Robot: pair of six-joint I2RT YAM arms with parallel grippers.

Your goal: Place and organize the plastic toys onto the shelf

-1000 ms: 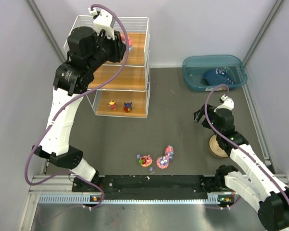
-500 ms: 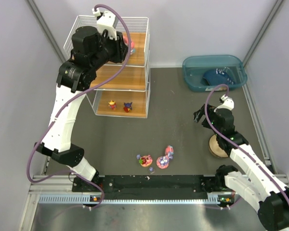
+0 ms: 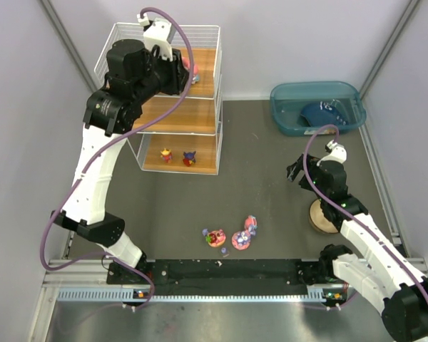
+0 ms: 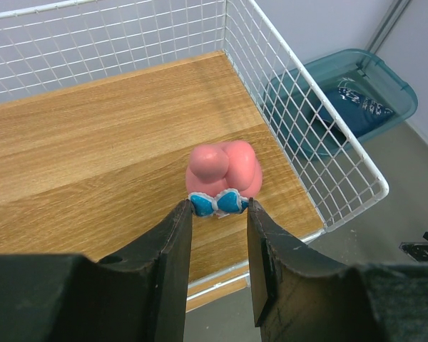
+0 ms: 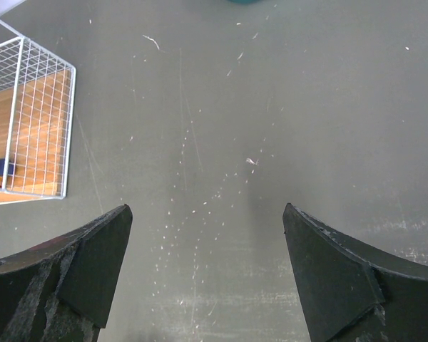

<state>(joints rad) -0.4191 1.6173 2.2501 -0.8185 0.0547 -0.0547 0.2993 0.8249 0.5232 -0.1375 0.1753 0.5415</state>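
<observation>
The white wire shelf (image 3: 180, 115) with wooden boards stands at the back left. My left gripper (image 3: 186, 68) is at its top board, its jaws closed on the blue bow of a pink toy (image 4: 225, 165) that rests on the board (image 4: 93, 157); its fingertips (image 4: 182, 214) touch the bow's ends. Two small toys (image 3: 166, 154) (image 3: 189, 158) stand on the bottom board. Three toys lie on the table at the front: (image 3: 215, 237), (image 3: 241, 241), (image 3: 250, 226). My right gripper (image 3: 294, 171) is open and empty above bare table (image 5: 207, 210).
A teal bin (image 3: 285, 117) at the back right holds a dark blue item (image 3: 324, 112). A tan round bowl (image 3: 319, 218) sits under my right arm. The shelf's corner (image 5: 36, 107) shows in the right wrist view.
My left arm sank slightly over the top board in the last second and is still moving slowly. The right arm has not moved.
</observation>
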